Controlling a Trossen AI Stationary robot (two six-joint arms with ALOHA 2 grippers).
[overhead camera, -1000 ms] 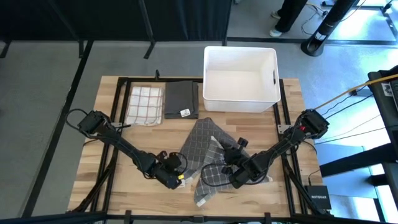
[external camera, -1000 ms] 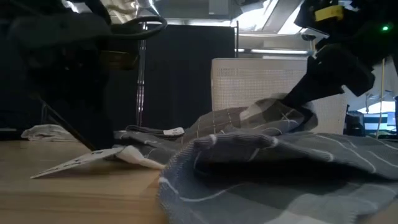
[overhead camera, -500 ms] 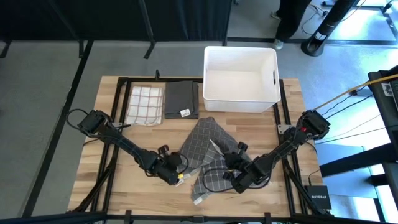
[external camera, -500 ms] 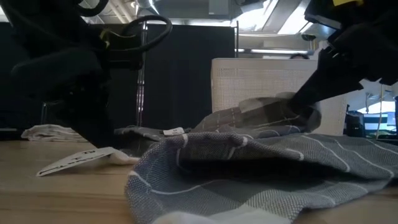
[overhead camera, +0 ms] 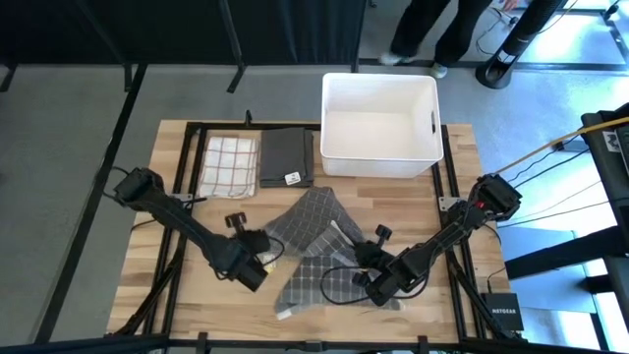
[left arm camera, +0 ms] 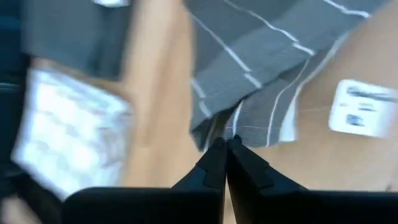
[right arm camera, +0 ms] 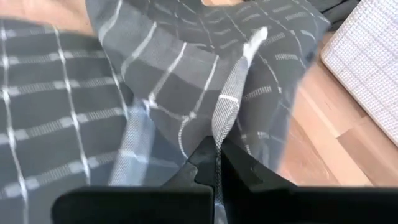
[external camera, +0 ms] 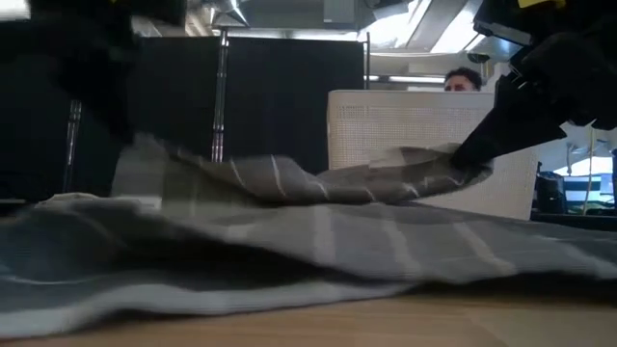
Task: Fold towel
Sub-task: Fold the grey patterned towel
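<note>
A grey towel (overhead camera: 313,258) with thin white checks lies crumpled in the middle of the table; part of it is raised off the wood. My left gripper (overhead camera: 263,264) is at the towel's left side, shut on it. My right gripper (overhead camera: 368,271) is at its right side, also shut on it. In the low view the towel (external camera: 318,231) stretches across, held up at both ends. A white tag (left arm camera: 364,115) lies beside the cloth. My left gripper pinches the towel's edge (left arm camera: 231,129) near a corner between its two shut fingers, coming slanting down from the table's left. The cloth there is lifted off the table; the rest trails down onto the wood. My right gripper pinches a raised fold (right arm camera: 225,124) of the towel between its two fingers, slanting down from the table's right. Several layers seem bunched there. That part (external camera: 461,162) is held above the table and the cloth sags away from it.
A white bin (overhead camera: 380,123) stands at the far middle. Two folded towels lie at the far left, one white checked (overhead camera: 229,165) and one dark grey (overhead camera: 287,157). Bare wood shows at the near left (overhead camera: 187,295). A person walks beyond the table.
My left gripper has risen and gone toward the table's left edge, tipping as it went, with the towel's left edge in it. That part of the towel is lifted and drawn out leftward, so the cloth lies spread wider; the right side has stayed where it was.
</note>
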